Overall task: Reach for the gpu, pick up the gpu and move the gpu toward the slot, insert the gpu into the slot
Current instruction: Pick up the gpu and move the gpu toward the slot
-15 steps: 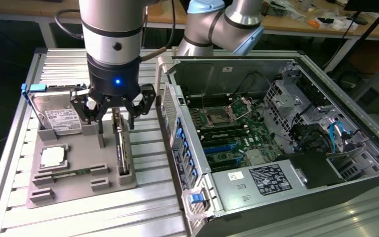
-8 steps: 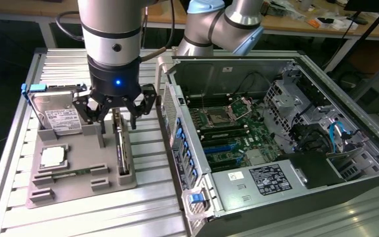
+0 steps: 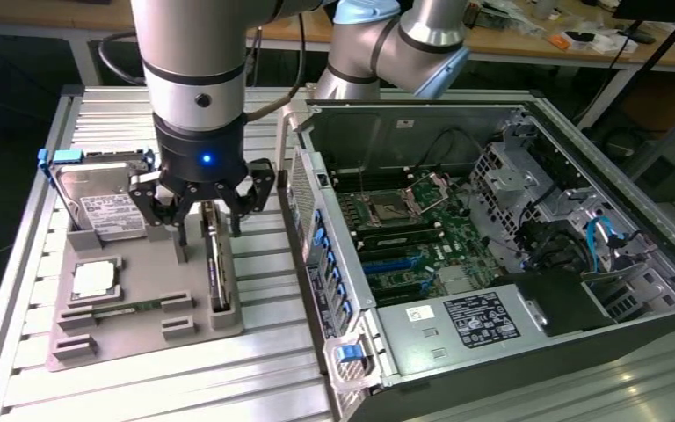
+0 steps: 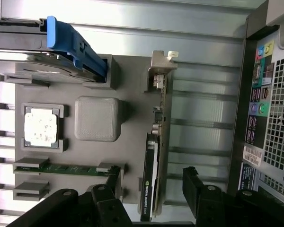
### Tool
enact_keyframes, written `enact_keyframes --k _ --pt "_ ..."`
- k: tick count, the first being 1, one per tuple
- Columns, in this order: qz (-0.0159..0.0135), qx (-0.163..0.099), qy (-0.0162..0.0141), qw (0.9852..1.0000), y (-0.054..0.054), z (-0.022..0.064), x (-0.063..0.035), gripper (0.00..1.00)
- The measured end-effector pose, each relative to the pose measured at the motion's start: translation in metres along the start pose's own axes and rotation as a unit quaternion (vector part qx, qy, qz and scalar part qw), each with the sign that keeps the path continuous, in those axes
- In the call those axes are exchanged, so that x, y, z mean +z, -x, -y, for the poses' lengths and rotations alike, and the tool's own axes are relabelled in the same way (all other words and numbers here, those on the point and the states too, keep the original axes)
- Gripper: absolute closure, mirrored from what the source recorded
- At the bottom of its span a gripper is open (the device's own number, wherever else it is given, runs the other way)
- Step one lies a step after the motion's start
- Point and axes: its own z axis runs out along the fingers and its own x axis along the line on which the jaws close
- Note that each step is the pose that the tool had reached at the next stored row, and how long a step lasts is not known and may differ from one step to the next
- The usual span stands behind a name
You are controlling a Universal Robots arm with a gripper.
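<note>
Exterior view: the open hand [image 3: 206, 231] straddles the gpu [image 3: 221, 281] standing on edge

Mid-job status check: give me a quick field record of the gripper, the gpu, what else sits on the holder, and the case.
gripper: open, straddling the gpu, a gap on each side in the wrist view
gpu: standing on edge in the grey holder, not lifted
holder also carries: hard drive with blue frame, processor chip, memory stick
computer case: open, to the exterior view's right of the holder, motherboard exposed
insertion: not yet done
</note>
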Motion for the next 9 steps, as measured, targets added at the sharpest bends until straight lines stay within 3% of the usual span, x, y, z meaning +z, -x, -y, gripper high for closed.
enact_keyframes --k 9 --pt "0.0000 0.000 -0.0002 1.0000 0.000 0.0031 0.0124 0.36"
